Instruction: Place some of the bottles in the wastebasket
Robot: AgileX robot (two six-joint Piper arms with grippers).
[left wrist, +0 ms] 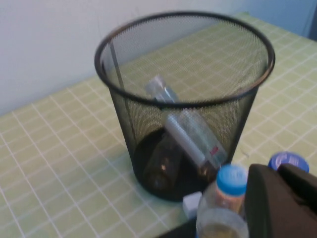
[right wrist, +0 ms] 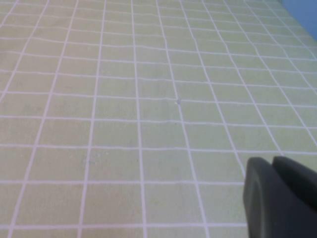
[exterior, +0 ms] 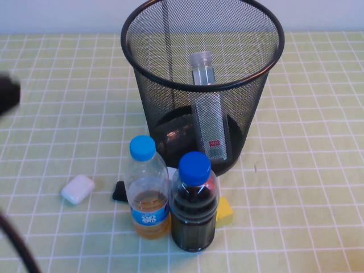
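The black wire-mesh wastebasket [exterior: 259, 85] stands at the back middle of the table. Inside it the tall colourless bottle [exterior: 207, 119] with a small red label mark leans against the wall, cap up. The small bottle with reddish-amber liquid [exterior: 177, 135] lies on the basket's base. Both also show in the left wrist view, the tall bottle [left wrist: 190, 136] and the small bottle [left wrist: 161, 166], inside the wastebasket [left wrist: 124, 106]. My left gripper [left wrist: 277, 171] is shut and empty, raised to the left of the basket, a dark blur at the left edge [exterior: 7, 94]. My right gripper [right wrist: 272, 161] is shut and empty over bare cloth.
A light-blue-capped bottle with orange liquid [exterior: 147, 193] and a dark cola bottle with blue cap [exterior: 194, 205] stand in front of the basket. A white case [exterior: 78, 189], a small black object [exterior: 119, 191] and a yellow object [exterior: 225, 210] lie near them. A green checked cloth [exterior: 307, 170] covers the table.
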